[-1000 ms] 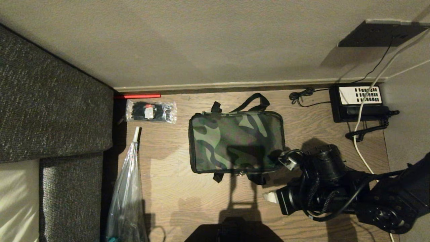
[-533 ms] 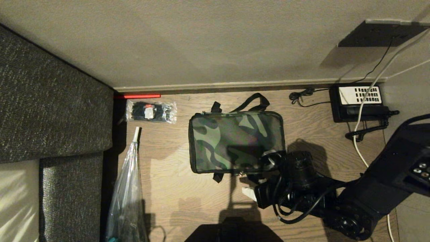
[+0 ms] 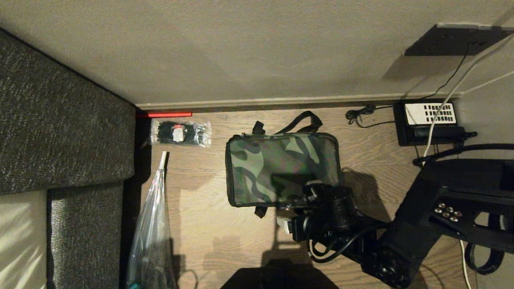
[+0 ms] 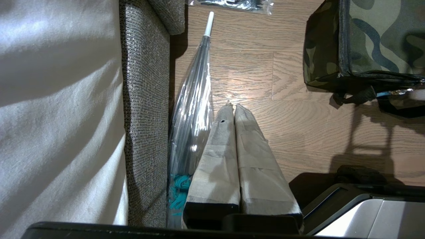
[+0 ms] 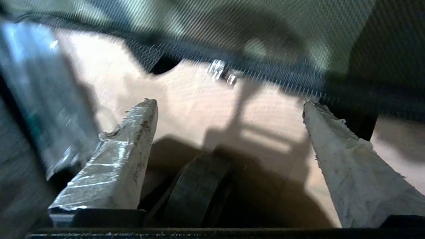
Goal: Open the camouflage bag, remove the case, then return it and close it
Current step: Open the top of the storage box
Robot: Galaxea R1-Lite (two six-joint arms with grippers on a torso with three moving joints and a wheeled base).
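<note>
Camouflage bag (image 3: 281, 168) lies flat on the wood-grain floor (image 3: 209, 224), closed, long axis left–right along the wall, carry strap (image 3: 303, 120) on the wall side. Soft fabric box shape, black trim.

Right gripper (image 5: 229, 103) at the bag's near edge, taped fingers (image 5: 123, 156) spread wide, nothing between them. Right wrist view shows small metal zip pulls (image 5: 221, 71) on that edge.

Left gripper (image 4: 231, 108) parked, fingers pressed together, beside a clear folded umbrella (image 4: 194, 109); left wrist view only
</note>
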